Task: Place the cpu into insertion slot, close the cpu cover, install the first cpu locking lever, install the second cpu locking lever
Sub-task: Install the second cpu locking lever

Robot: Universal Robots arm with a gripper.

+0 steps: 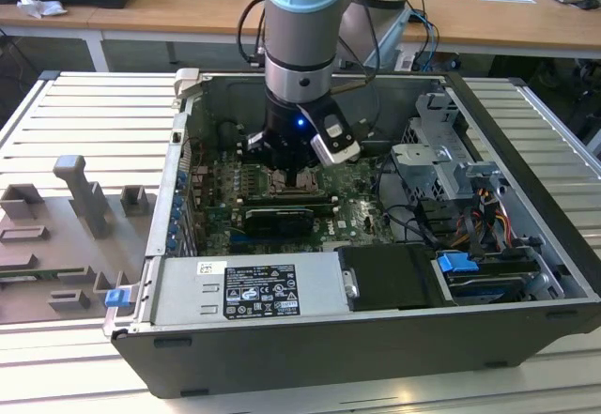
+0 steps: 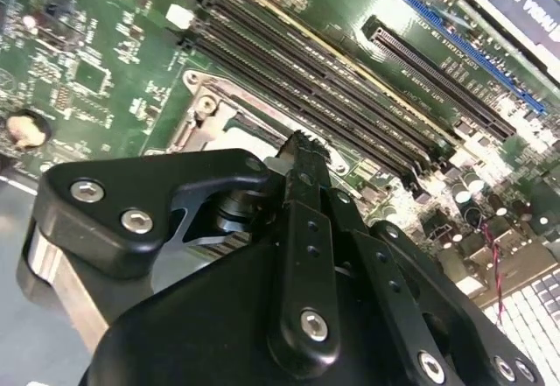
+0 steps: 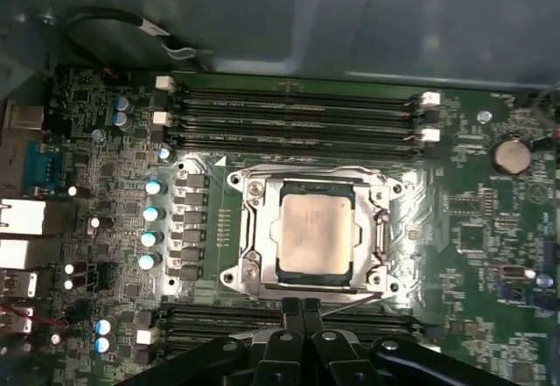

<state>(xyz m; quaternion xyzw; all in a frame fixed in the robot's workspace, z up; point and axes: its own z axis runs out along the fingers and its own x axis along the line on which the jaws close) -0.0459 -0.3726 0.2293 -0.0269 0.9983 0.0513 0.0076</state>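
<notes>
The cpu (image 3: 315,228), a pale square chip, lies flat in the insertion slot (image 3: 248,270) on the green board. The cpu cover (image 3: 317,175), a silver frame, lies down around the chip's edges. A thin silver lever rod (image 3: 354,298) runs along the socket's side nearest my fingers. My gripper (image 3: 303,305) is shut, its black fingertips (image 2: 302,145) pressed together just beside that socket edge, close to the rod; whether they touch it I cannot tell. In the exterior view the gripper (image 1: 289,168) hangs low inside the open computer case, over the socket (image 1: 299,185).
Long black memory slots (image 3: 297,110) flank the socket on two sides. A black card (image 1: 274,219) stands in front of the socket in the exterior view. The power supply (image 1: 254,287), drive cage (image 1: 451,165) and case walls (image 1: 178,189) close in around the board.
</notes>
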